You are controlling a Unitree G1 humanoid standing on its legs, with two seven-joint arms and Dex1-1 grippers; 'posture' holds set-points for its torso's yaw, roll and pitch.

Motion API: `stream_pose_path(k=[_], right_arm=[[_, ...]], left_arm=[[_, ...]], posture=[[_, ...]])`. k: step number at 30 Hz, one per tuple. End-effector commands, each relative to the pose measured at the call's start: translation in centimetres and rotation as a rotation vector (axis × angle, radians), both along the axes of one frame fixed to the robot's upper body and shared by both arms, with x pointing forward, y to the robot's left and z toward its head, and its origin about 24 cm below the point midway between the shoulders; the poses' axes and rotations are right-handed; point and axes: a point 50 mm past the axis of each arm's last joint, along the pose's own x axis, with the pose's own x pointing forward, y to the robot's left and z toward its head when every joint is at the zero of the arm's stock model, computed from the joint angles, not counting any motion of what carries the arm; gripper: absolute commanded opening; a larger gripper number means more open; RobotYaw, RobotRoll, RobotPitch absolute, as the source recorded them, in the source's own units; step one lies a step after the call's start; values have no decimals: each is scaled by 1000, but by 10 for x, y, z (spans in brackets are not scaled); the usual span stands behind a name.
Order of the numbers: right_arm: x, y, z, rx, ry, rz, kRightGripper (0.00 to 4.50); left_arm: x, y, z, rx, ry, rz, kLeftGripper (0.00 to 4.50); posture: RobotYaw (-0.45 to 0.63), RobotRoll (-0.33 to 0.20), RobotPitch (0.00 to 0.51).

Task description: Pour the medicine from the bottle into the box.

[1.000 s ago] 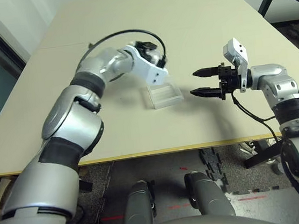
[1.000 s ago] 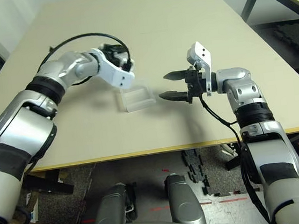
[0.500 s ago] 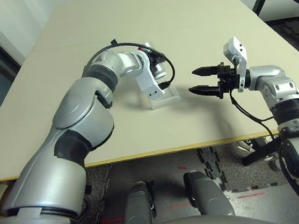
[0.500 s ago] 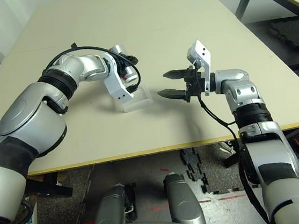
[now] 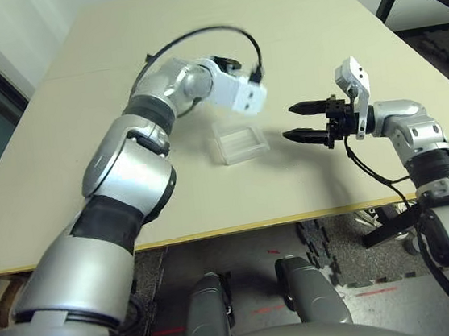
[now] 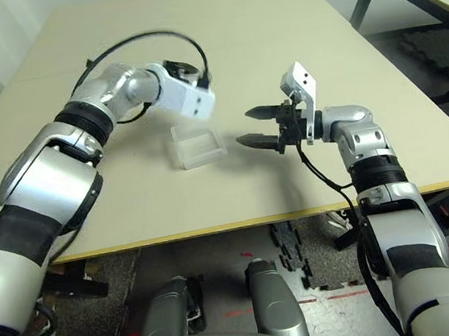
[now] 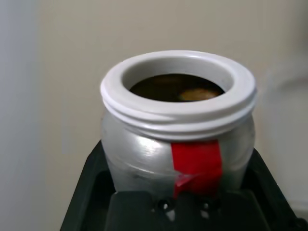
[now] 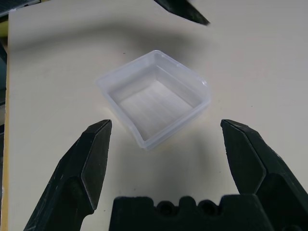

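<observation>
Right gripper [image 8: 163, 144]: my fingers spread wide, empty, just beside the box.
Box [image 8: 154, 98]: open on the table [image 5: 307, 183], nothing visible inside.
Left gripper [image 6: 197, 102]: pinching the bottle [image 7: 178, 125], raised beyond the box.
Bottle contents: uncapped, dark inside, something pale visible.

Silver-grey bottle [image 7: 178, 144], red stripe down it, white rim; frosty clear box [image 8: 154, 98]; pale beige table [image 5: 291, 39]; black gripper fingers [image 8: 91, 163].

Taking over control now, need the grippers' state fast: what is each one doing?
Left gripper: shut on the bottle, which has no cap on.
Right gripper: open, holding nothing, beside the box.
</observation>
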Motion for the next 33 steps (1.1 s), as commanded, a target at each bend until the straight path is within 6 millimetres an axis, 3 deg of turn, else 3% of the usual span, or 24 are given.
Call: stream_pose_path(k=[1,5,11,19,22,26,29,33], right_arm=[[3,0,3,10,-18,-15,4500],[3,1,1,13,-20,-15,4500],[3,2,0,12,-15,-9,4500],[3,3,-1,9,-9,-3,4500],[3,2,-2,10,-7,-5,4500],[2,1,-3,12,-5,-11,4500],[2,0,-4,15,-3,-14,4500],[2,1,-6,18,0,-17,4500]], left_arm=[[-1,25,-15,-264,228,112,2715],[-2,45,-30,-541,367,264,2715],[-6,64,-46,-787,439,451,2715],[-11,64,-61,-745,375,493,2715],[-6,61,-50,-552,183,414,2715],[-1,42,-13,-48,-300,169,2715],[-2,12,11,381,-694,-94,2715],[-12,-31,5,593,-850,-408,2715]], posture=[[-232,0,63],[-222,0,62],[-203,0,60],[-200,0,59],[-214,0,57],[-218,0,54],[-217,0,54],[-216,0,57]])
